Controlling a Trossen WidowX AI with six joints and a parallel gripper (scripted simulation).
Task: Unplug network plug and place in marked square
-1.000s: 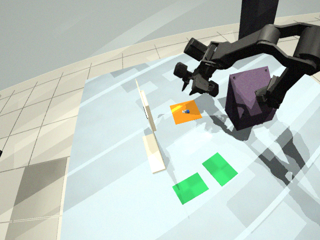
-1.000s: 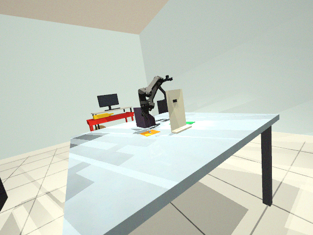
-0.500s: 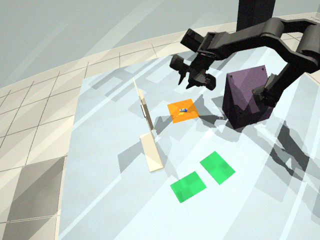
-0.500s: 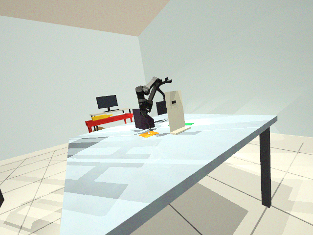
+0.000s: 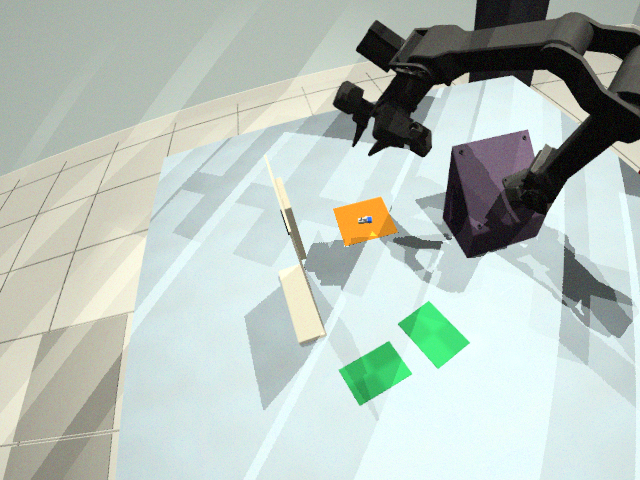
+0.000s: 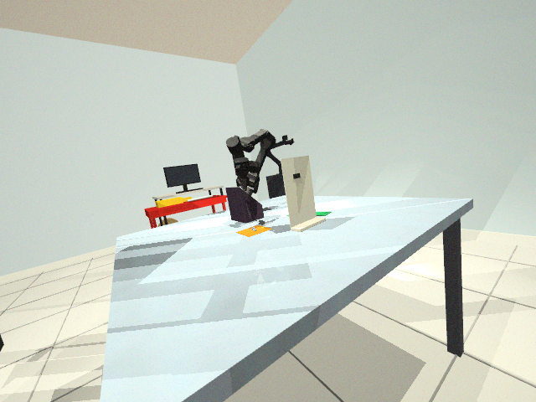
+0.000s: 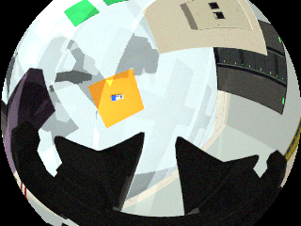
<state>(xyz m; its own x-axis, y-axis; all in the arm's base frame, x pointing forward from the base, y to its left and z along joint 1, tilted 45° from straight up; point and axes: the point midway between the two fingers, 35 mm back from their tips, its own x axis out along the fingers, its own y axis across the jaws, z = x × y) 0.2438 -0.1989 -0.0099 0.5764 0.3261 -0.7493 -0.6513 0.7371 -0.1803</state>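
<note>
Plug [image 5: 365,220] lies in square [image 5: 353,229]. Gripper [image 5: 366,142] hangs above, fingers part-spread, pinching nothing. I'd keep high, away from panel [image 5: 285,210].

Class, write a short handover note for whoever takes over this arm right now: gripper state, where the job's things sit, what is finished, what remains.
Gripper: partly open, holding nothing, raised above the table, touching nothing.
Plug: lying inside the orange square, released.
Panel: upright beside the square; its socket looks empty.
Done: plug out, placed, let go.
Left: nothing apparent; keep the arm off everything.
</note>
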